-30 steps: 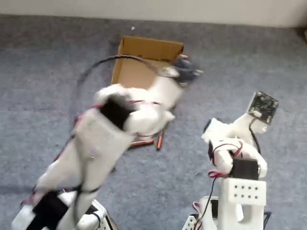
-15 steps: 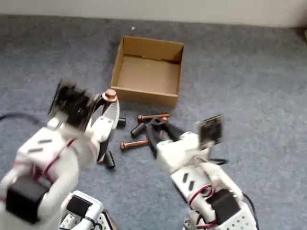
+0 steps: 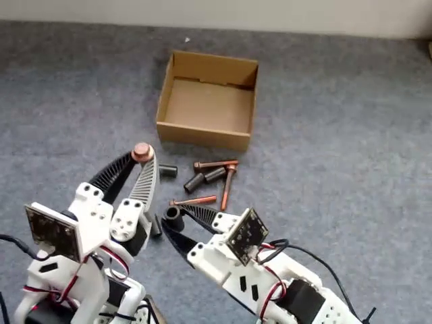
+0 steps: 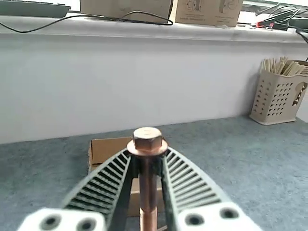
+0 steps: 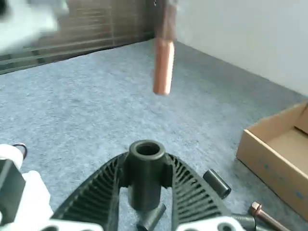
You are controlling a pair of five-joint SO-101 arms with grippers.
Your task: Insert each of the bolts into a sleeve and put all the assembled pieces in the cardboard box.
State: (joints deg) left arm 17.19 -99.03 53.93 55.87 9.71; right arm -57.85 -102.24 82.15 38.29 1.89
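Note:
My left gripper (image 3: 141,155) is shut on a copper bolt (image 3: 141,151), held upright with its hex head (image 4: 147,139) on top. My right gripper (image 3: 173,220) is shut on a black sleeve (image 3: 173,214) standing upright, its bore facing up (image 5: 145,150). In the right wrist view the bolt's shaft (image 5: 162,67) hangs above and beyond the sleeve, apart from it. The open cardboard box (image 3: 173,127) lies farther back on the carpet with nothing visible in it. Loose bolts (image 3: 214,164) (image 3: 228,187) (image 3: 194,200) and sleeves (image 3: 167,171) (image 3: 194,182) (image 3: 216,175) lie between the box and the grippers.
Grey carpet covers the floor. Another black sleeve (image 3: 156,227) lies beside the left gripper. A white wall runs behind the box, and a perforated basket (image 4: 281,94) stands at its foot, far off to one side.
One second ago an arm stretched over the box and the other was out to the right. Since then both swung to the front; the right gripper, over the parts half a second ago, has stayed shut on a sleeve.

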